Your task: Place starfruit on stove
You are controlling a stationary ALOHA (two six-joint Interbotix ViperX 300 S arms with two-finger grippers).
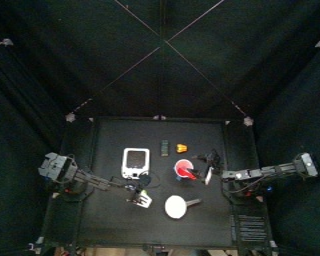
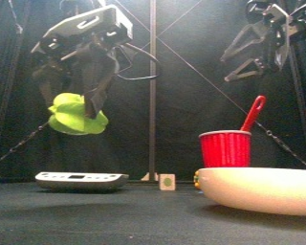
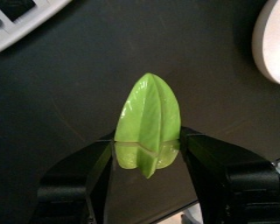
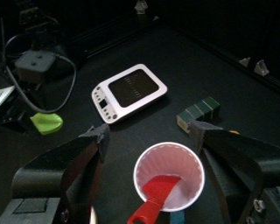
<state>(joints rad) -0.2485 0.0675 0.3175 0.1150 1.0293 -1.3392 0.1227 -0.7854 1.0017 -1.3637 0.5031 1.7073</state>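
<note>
1. Left gripper [image 3: 149, 157]: jaws closed on the ridged, glossy green plastic starfruit [image 3: 150, 131], which stands pinched between them, clear of the black tabletop [image 3: 60, 105].
2. White rectangular toy stove [image 4: 129, 93]: flat on the tabletop, beyond the right gripper [image 4: 154, 140].
3. Right gripper: jaws spread wide, holding nothing (red cup [image 4: 171, 179] with red spoon [image 4: 154, 203] sits between them, below).

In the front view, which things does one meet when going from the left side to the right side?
Green starfruit held up in the left gripper → white stove on the table → small pale piece → red cup with a red utensil → white round disc, nearest the camera.
</note>
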